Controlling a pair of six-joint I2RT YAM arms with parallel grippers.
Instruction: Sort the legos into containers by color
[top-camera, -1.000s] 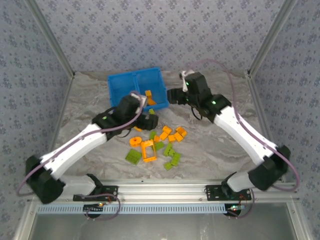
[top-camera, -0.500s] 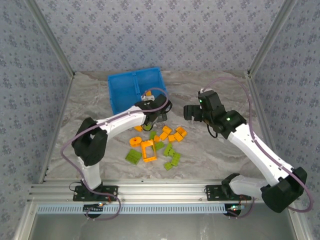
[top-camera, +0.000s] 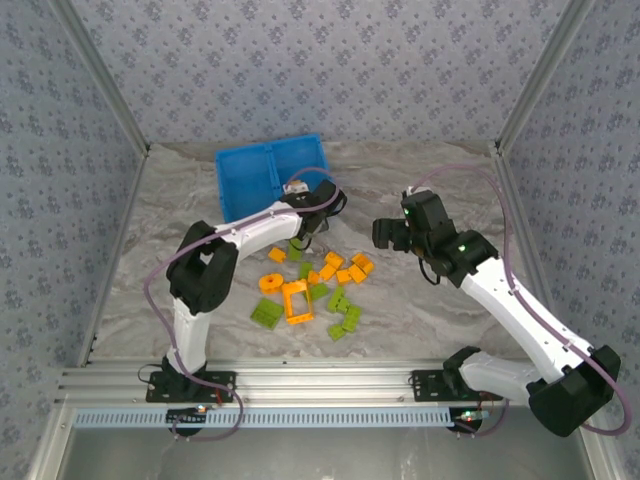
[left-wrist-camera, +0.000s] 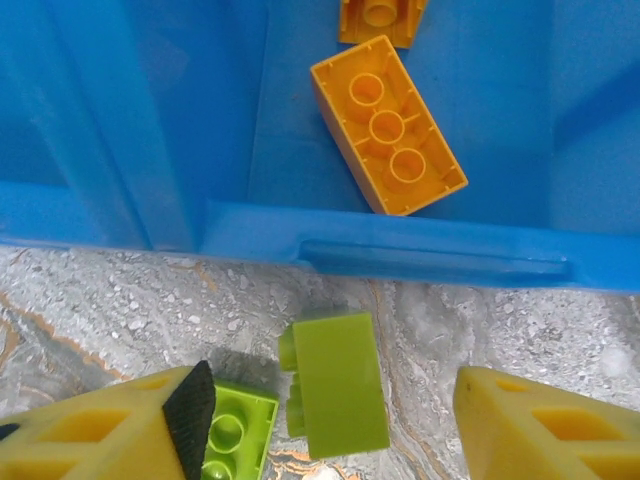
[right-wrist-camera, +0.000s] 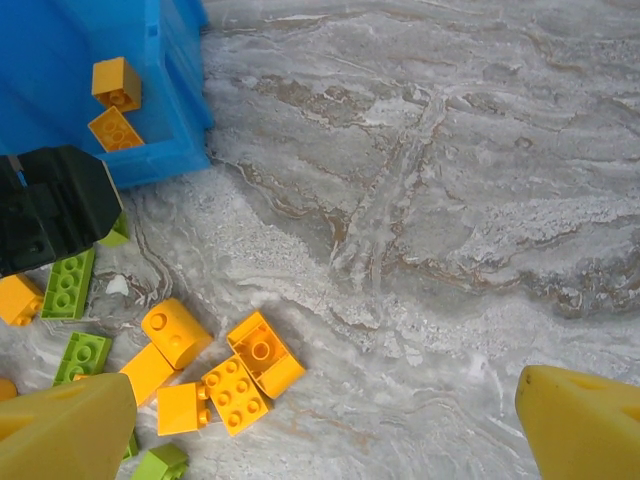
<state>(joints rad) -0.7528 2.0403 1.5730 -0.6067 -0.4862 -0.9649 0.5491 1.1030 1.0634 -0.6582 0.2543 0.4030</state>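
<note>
- The blue tray is sitting on the marble table; a centre wall is splitting it into two square compartments.
- The left gripper is hovering just in front of the tray's near wall, at the right-hand compartment; its yellow fingers are standing spread, one on each side of a lime green brick, with a gap showing on both sides.
- That lime green brick is lying on the table just outside the tray's near wall; a second lime brick is lying just beside it, close against the left finger's black pad.
- Two orange bricks are lying inside the tray, to the right of the centre wall; the nearer one is resting close to the near wall and showing three round rings on its upper face.
- The loose legos, orange and lime green mixed, are lying scattered on the table in front of the tray's near right corner; a round orange piece and an orange frame are lying at the left of the scatter.
- The right gripper is hanging over bare table to the right of the tray, well apart from it; its jaws are standing wide apart, pinching nothing.
</note>
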